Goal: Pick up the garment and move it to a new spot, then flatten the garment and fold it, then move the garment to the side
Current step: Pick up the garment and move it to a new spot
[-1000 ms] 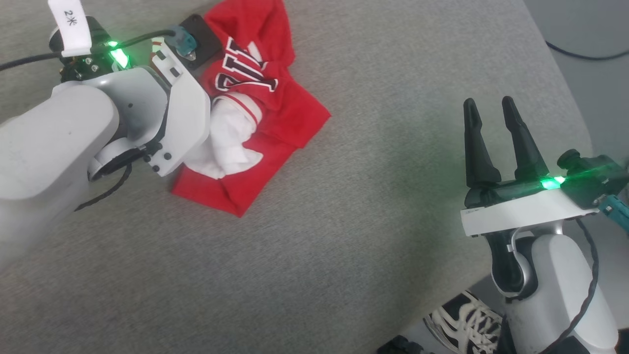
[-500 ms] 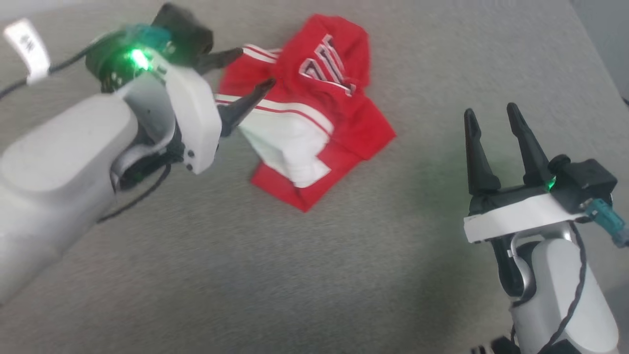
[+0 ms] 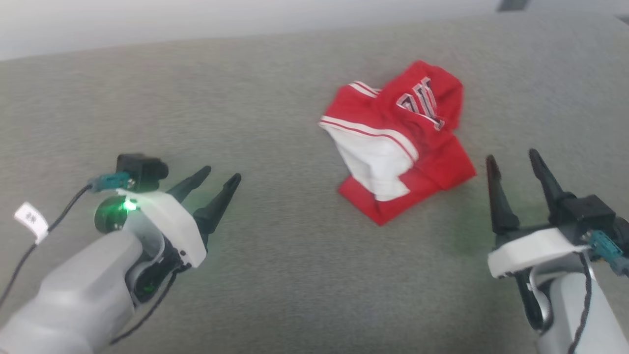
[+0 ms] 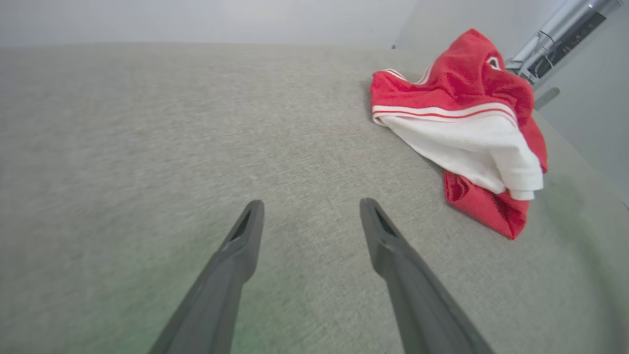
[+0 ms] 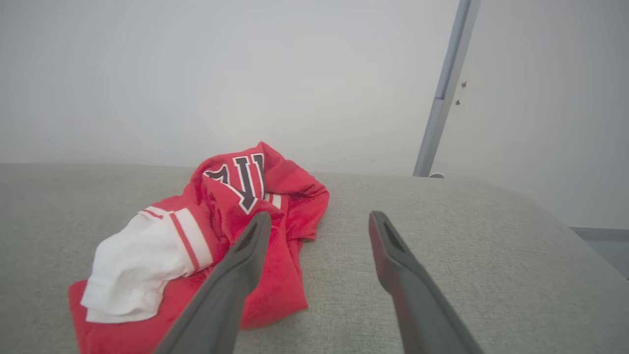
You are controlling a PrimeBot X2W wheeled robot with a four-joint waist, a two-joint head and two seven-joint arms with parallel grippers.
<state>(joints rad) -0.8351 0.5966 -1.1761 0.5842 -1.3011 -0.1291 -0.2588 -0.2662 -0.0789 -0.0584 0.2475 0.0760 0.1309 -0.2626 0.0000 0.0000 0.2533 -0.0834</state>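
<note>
The garment [image 3: 403, 142] is a red jersey with a white sleeve, lying crumpled in a heap on the grey table [image 3: 275, 275], right of centre in the head view. Part of its black-and-white lettering faces up. My left gripper [image 3: 220, 176] hovers open at the lower left, well clear of the cloth, nothing between its fingers. My right gripper [image 3: 513, 161] stands open at the lower right, just right of the heap. The left wrist view shows the garment [image 4: 471, 123] at its upper right. In the right wrist view the garment [image 5: 216, 236] lies ahead and left of the fingers.
The grey fabric-covered table [image 5: 442, 275] curves off at its right edge. Behind it are a pale wall and a grey upright post [image 5: 442, 93]. A cable with a white tag [image 3: 30, 220] trails from my left wrist.
My left gripper opened, let go of the garment and drew back to the lower left. The head camera has tilted, so the whole scene shifted; the garment lies still in its heap.
</note>
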